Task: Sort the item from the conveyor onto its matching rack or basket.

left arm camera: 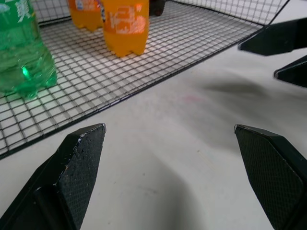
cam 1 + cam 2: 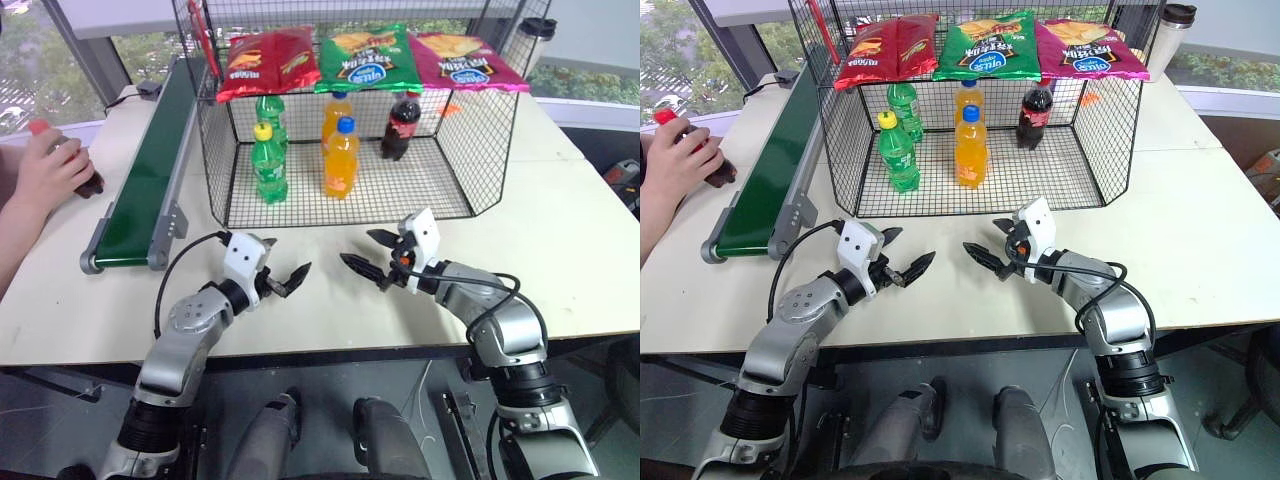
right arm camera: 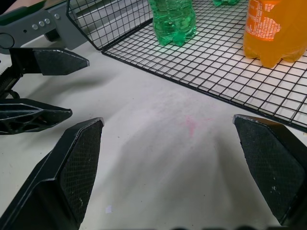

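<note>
Black wire-mesh cage (image 2: pixel 480 150), angled sides

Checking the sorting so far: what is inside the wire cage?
Inside the cage: two green bottles, two orange bottles and a cola bottle. Chip bags lie across its top.

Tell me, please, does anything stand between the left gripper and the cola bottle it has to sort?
Yes. A person's hand wraps the cola bottle, off the belt, and the conveyor lies between it and the open left gripper.
</note>
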